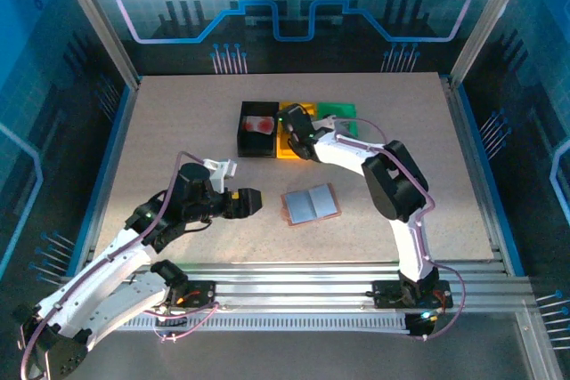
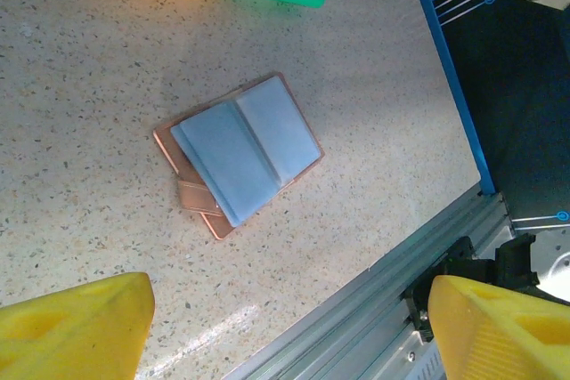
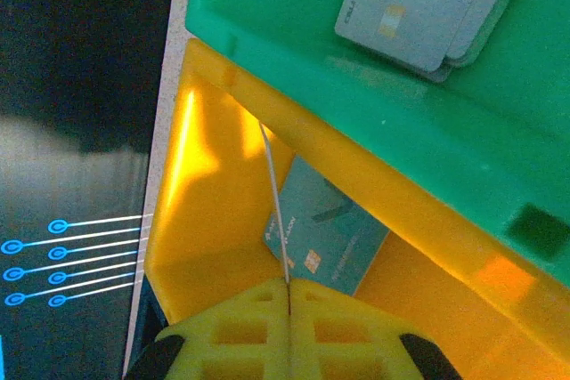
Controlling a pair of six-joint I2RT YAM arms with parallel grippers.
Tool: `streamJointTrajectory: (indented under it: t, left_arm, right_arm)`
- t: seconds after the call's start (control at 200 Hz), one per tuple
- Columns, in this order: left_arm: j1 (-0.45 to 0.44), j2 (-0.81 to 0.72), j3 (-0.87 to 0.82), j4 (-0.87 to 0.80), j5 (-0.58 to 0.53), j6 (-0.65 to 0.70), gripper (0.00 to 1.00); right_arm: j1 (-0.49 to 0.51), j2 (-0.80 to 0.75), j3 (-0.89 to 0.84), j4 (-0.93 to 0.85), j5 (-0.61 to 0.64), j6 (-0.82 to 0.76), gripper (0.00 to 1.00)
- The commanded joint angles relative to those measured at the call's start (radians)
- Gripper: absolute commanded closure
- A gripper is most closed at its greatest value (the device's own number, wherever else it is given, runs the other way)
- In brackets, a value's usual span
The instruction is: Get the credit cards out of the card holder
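My right gripper (image 3: pixel 288 287) is pressed tight on a thin card (image 3: pixel 273 202), seen edge-on, its colour unclear, over the yellow bin (image 3: pixel 205 220). A teal credit card (image 3: pixel 328 236) lies on that bin's floor at 1 o'clock of my fingertips, with pale cards (image 3: pixel 419 6) in the green bin (image 3: pixel 374 122) beyond. My left gripper (image 2: pixel 287 309) gapes wide, holding nothing, above the table (image 2: pixel 80 131). The card holder (image 2: pixel 240 153) lies open, lining up, at 12 o'clock, apart from it.
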Motion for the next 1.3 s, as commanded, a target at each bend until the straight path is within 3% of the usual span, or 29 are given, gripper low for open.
streamJointTrajectory:
  t: [0.0, 0.41, 0.58, 0.665, 0.825, 0.87, 1.005, 1.141, 1.296]
  left_arm:
    - [0.010, -0.001, 0.016, -0.005, 0.033, 0.014, 0.18]
    - [0.013, 0.006, -0.009, 0.001, 0.048, 0.008, 0.16]
    - [0.015, 0.018, -0.008, 0.005, 0.047, 0.000, 0.15]
    - [0.015, 0.020, -0.006, 0.005, 0.033, -0.003, 0.15]
    - [0.017, 0.037, 0.015, -0.005, 0.002, -0.010, 0.09]
    - [0.018, 0.042, 0.022, -0.012, -0.014, -0.009, 0.08]
    - [0.027, 0.069, 0.059, -0.048, -0.071, 0.000, 0.01]
    - [0.041, 0.112, 0.123, -0.082, -0.156, 0.042, 0.01]
    - [0.058, 0.102, 0.128, -0.056, -0.323, 0.103, 0.01]
  right_arm:
    - [-0.024, 0.049, 0.049, -0.003, 0.019, 0.051, 1.00]
    - [-0.023, 0.154, 0.138, 0.044, -0.002, 0.052, 1.00]
    - [-0.014, 0.108, 0.096, 0.107, 0.033, -0.058, 0.63]
    - [-0.010, 0.076, 0.071, 0.184, 0.029, -0.157, 0.54]
    - [0.005, 0.004, 0.038, 0.232, 0.010, -0.309, 0.17]
    - [0.011, -0.023, 0.017, 0.249, 0.016, -0.348, 0.00]
    - [0.015, -0.114, -0.033, 0.298, -0.015, -0.501, 0.00]
    - [0.026, -0.232, -0.086, 0.418, -0.081, -0.823, 0.00]
    - [0.044, -0.447, -0.310, 0.577, -0.144, -1.215, 0.00]
